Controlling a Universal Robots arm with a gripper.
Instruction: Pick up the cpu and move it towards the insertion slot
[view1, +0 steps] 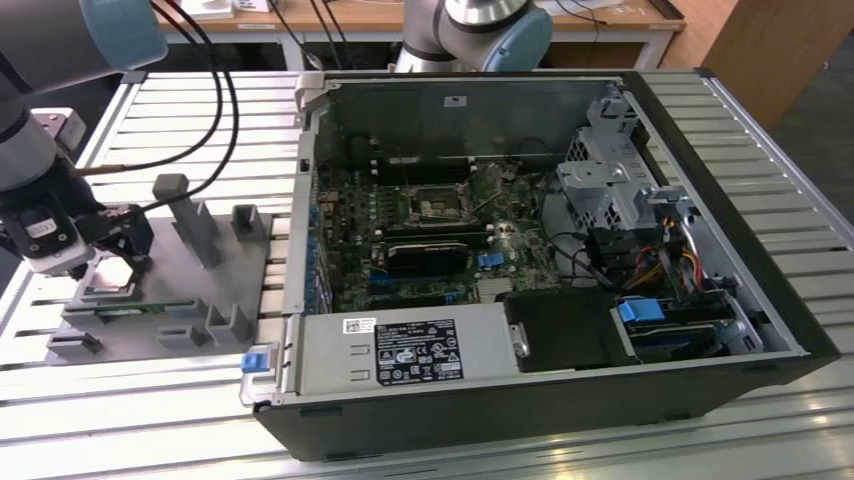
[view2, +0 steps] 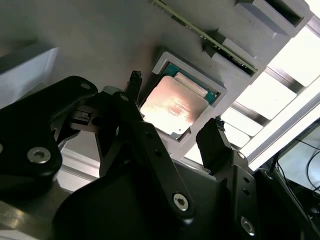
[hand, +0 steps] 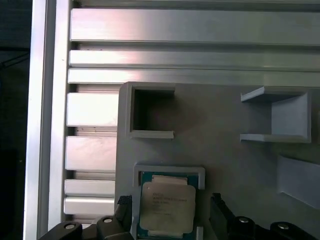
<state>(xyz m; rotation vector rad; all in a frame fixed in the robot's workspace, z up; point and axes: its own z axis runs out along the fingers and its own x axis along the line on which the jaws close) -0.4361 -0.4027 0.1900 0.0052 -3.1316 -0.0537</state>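
**A:** Where does the work stand?

**B:** At the pick, I'd say. The tool (view2: 175, 102) hangs over the grey fixture plate (hand: 225, 160) at the exterior view's left. Its jaws are spread, with one black fingertip (view2: 134, 82) on each side of the cpu (view2: 172, 107). Nothing is gripped.

**A:** And the cpu itself?

**B:** It lies flat, metal top up, in its shallow pale pocket (hand: 170, 171) on the plate. In both wrist views there's a gap between each fingertip and the chip's edge, so I read it as bracketed, not touched.

**A:** And the destination?

**B:** Well apart. The insertion slot (view1: 438, 205) sits on the green board (view1: 344, 262) inside the open computer case (view1: 747, 230), which stands on the slatted surface (view1: 200, 110) beside the plate. The carry hasn't begun.

**A:** What does the grasp ask for?

**B:** My judgement: jaws square to two opposite edges, low enough to catch the thin rim yet clear of the pocket's walls. It also needs an even close, so the chip doesn't tilt or slip out. How low the fingertips sit now, I can't tell.
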